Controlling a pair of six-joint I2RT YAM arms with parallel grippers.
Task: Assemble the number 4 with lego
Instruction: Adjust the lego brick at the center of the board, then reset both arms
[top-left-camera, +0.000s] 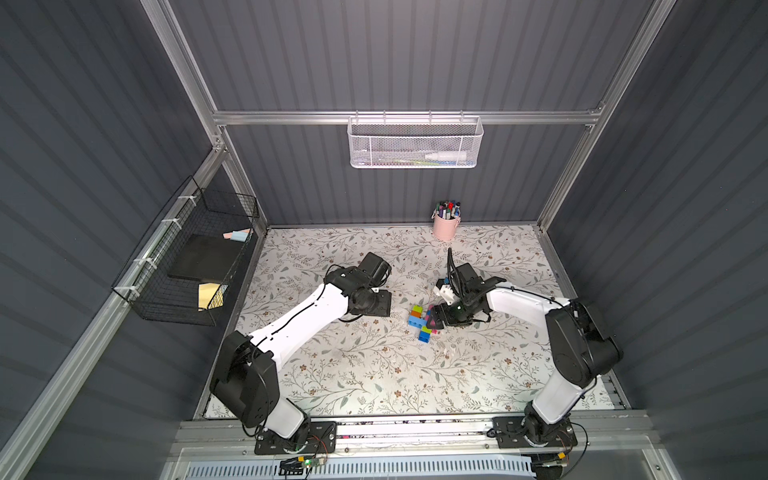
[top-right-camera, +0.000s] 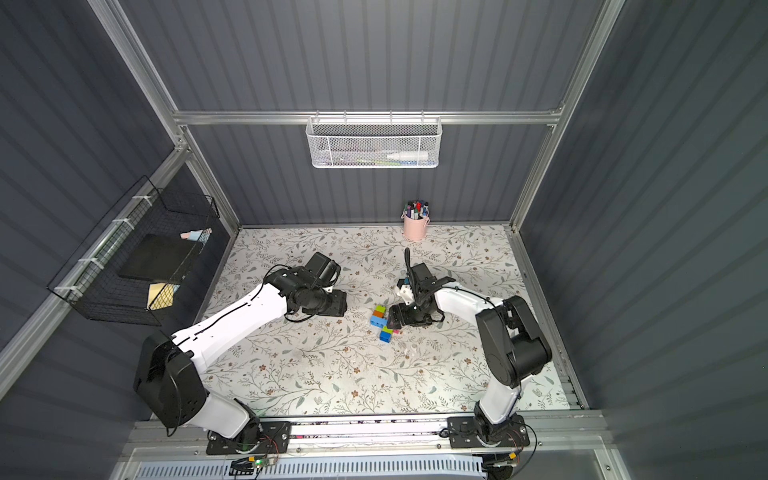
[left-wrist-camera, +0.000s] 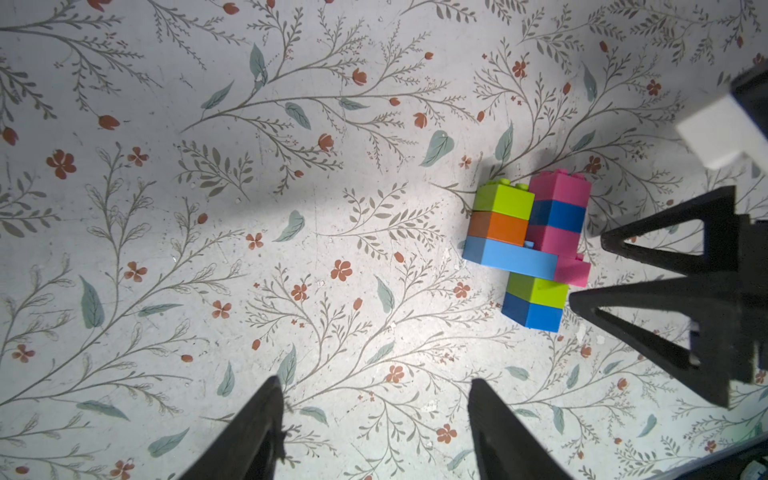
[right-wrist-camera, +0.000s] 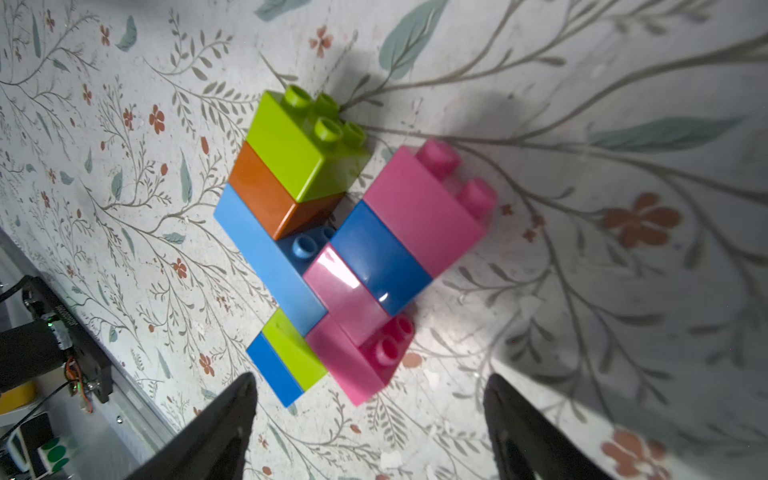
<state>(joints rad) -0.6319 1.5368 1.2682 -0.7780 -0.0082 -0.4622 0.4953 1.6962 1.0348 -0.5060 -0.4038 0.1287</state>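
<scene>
On the floral mat, the number 4 is found flat just beside the right gripper, whose jaws are spread and empty, as are those of the left gripper; a straight lift clear of the nearest pink brick is advised.

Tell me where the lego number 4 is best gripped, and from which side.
Probably the lime-and-blue stem below the light-blue bar, coming straight down. The number 4 lies flat, the stem's two sides are bare, and the upper stacks sit too close for a finger between.
</scene>
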